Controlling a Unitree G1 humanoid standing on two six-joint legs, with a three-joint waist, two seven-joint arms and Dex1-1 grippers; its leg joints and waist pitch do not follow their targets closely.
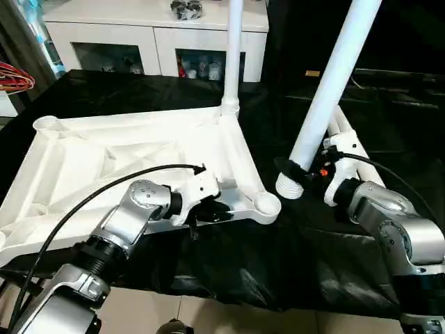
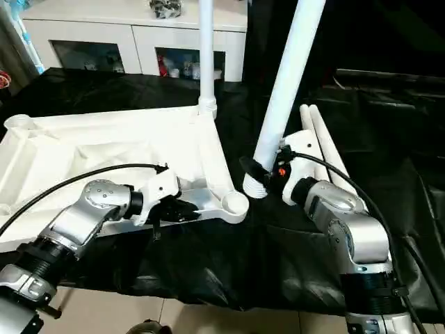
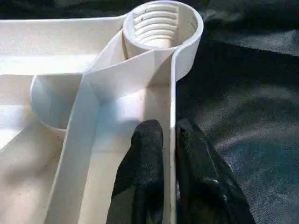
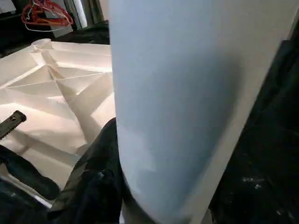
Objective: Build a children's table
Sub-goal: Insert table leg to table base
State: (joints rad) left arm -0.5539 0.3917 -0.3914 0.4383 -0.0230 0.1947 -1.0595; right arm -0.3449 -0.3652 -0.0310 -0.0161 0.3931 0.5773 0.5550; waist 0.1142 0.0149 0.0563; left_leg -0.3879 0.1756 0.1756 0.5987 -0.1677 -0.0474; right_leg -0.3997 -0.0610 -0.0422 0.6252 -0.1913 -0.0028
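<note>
The tabletop (image 1: 104, 167) lay upside down on the black-draped worktop (image 1: 313, 236), with one leg (image 1: 233, 56) upright in its far corner socket. The right tool (image 1: 306, 174) was clamped on a second leg (image 1: 330, 90), tilted, its threaded end just beside the near socket (image 1: 266, 204). The left tool (image 3: 169, 154) pinched the rim (image 3: 172, 102) near that socket.

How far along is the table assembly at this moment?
Done: one long tapered white leg stands in a far corner socket of the upturned white plastic tabletop. In hand: the right gripper holds a second white leg near the empty near corner socket, while the left gripper pinches the raised rim. Left: that socket, the empty far-left socket and two spare legs on the black cloth.
</note>
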